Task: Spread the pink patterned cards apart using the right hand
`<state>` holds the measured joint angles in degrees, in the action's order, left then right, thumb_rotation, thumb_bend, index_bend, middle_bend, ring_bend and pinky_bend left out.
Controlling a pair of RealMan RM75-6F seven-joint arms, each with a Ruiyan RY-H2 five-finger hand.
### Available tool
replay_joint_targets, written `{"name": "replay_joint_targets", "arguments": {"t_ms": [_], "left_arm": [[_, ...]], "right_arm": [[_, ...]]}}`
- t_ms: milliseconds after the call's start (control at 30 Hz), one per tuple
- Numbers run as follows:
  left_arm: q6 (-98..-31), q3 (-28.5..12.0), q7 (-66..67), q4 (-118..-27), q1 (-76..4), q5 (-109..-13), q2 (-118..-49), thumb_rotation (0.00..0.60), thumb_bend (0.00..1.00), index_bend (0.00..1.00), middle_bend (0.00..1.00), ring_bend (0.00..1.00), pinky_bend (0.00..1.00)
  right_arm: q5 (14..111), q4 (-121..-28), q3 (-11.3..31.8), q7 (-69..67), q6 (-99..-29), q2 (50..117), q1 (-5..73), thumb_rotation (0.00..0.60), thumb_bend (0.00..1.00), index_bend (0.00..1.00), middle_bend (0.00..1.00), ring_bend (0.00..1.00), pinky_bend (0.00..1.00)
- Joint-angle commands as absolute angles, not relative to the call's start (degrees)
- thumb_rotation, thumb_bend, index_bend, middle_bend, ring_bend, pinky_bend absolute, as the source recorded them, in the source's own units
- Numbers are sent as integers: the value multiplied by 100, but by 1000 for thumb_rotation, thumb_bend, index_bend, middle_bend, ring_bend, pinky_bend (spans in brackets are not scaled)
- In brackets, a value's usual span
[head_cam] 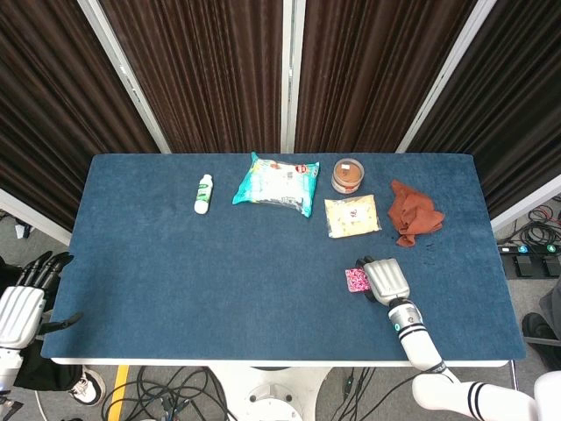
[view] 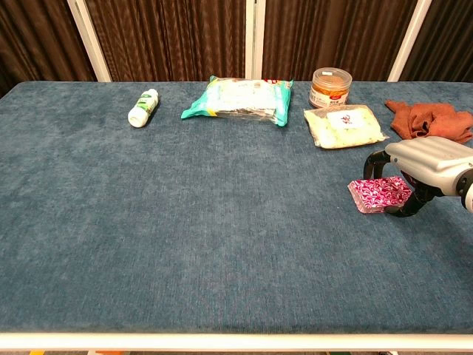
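No writing on any label is sharp enough to read: the white bottle [view: 143, 107] carries a green band, the teal packet [view: 238, 99] a red-and-white print, and the flat pale pouch [view: 343, 126] a small white sticker, all illegible. On the blue surface [view: 185, 222] there lie one bottle, one teal packet, one brown-lidded jar [view: 329, 88], one pouch, one rust cloth [view: 429, 118] and one stack of pink cards [view: 380, 194]; how many cards the stack holds cannot be told. The cards sit at the right near side, in front of the pouch and well apart from the bottle. The right robot hand [view: 423, 171] hangs palm-down just right of the stack, its dark fingers and thumb straddling the stack at its far and near edges; whether they press the cards or merely stand beside them cannot be told. The left robot hand [head_cam: 24, 303] shows only in the head view, off the surface's left edge, released, fingers apart and grasping nothing.
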<state>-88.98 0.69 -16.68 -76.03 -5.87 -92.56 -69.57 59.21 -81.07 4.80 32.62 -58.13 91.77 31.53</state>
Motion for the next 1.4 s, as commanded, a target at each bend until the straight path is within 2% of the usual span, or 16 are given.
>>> {"name": "replay_joint_targets", "arguments": {"t_ms": [33, 467, 867, 1133, 1400], "left_arm": [[-8897, 68, -1668, -7601, -586, -9254, -6958, 600, 18, 112, 100, 0, 127], [-8888, 73, -1727, -7607, -584, -9251, -6952, 600, 19, 113, 100, 0, 127], [-8898, 67, -1714, -7619, -585, -9256, -6948, 600, 19, 112, 100, 0, 127], [-8941, 54, -1696, -7649, -572, -9259, -6922, 600, 19, 113, 101, 0, 127], [-8981, 25, -1753, -7643, -550, -9222, -6870, 600, 18, 113, 100, 0, 127]], "right_arm": [[5913, -8100, 482, 3264, -5814, 9182, 3158, 600, 192, 344, 342, 782, 828], [6024, -8121, 495, 3164, -5949, 9149, 3126, 600, 207, 425, 408, 782, 828], [6168, -8332, 534, 3066, -6044, 9027, 3116, 600, 207, 448, 426, 782, 828], [6014, -8731, 880, 3524, -5926, 9088, 3532, 600, 209, 449, 427, 782, 828], [5404, -8495, 1216, 4219, -5667, 9725, 4201, 600, 210, 449, 428, 782, 828]]}}
